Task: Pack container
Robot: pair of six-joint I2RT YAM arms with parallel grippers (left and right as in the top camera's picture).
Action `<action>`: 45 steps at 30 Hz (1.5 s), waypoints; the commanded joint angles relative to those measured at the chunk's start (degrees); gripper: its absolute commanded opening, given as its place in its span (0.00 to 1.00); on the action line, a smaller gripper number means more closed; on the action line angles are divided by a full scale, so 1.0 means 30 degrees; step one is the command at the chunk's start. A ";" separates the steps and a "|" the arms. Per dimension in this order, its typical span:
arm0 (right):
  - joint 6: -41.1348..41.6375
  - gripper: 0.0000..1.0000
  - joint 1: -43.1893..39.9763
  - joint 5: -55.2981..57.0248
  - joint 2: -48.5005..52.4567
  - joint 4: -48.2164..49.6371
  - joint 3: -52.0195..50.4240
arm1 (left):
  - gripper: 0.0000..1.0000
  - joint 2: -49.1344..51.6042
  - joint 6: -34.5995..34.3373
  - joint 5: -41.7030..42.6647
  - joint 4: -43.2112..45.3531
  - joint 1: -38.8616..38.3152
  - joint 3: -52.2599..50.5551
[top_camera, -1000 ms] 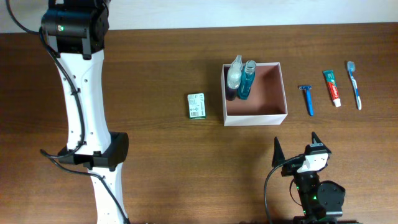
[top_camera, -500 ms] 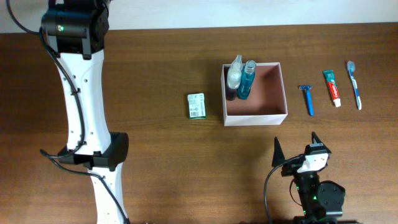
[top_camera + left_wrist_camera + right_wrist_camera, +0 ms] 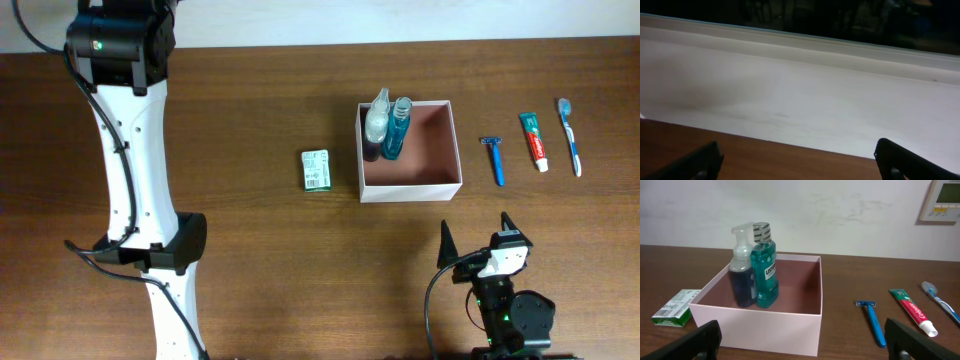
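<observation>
The container (image 3: 410, 188), a square white-walled box with a pinkish-brown floor, sits mid-table. A clear pump bottle (image 3: 375, 125) and a teal mouthwash bottle (image 3: 397, 128) stand upright in its far-left corner. In the right wrist view the container (image 3: 765, 327) fills the near left, and my right gripper (image 3: 802, 342) is open in front of it, touching nothing. Overhead, the right gripper (image 3: 476, 222) hovers near the table's front edge. My left gripper (image 3: 800, 162) is open and empty at the table's far edge, facing a white wall.
A green-and-white soap box (image 3: 316, 169) lies left of the container. To its right lie a blue razor (image 3: 493, 160), a toothpaste tube (image 3: 534, 140) and a toothbrush (image 3: 570, 135). The left arm (image 3: 130, 150) stretches along the table's left side.
</observation>
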 commanded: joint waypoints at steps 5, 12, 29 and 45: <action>0.0015 0.99 0.0175 -0.0182 -0.0146 -0.0102 -0.0087 | 0.99 -0.0182 -0.0044 0.1479 -0.1224 0.0044 -0.0095; 0.0015 0.99 0.0175 -0.0182 -0.0138 -0.0102 -0.0087 | 0.99 -0.0182 -0.0561 0.1494 -0.2710 0.0000 -0.0262; 0.0015 0.99 0.0175 -0.0182 -0.0138 -0.0102 -0.0087 | 0.99 -0.0175 -0.1501 0.3577 -0.7315 -0.2208 -0.3381; 0.0015 0.99 0.0175 -0.0182 -0.0138 -0.0102 -0.0087 | 0.99 -0.0175 -0.1566 0.3847 -0.8939 -0.4444 -0.8160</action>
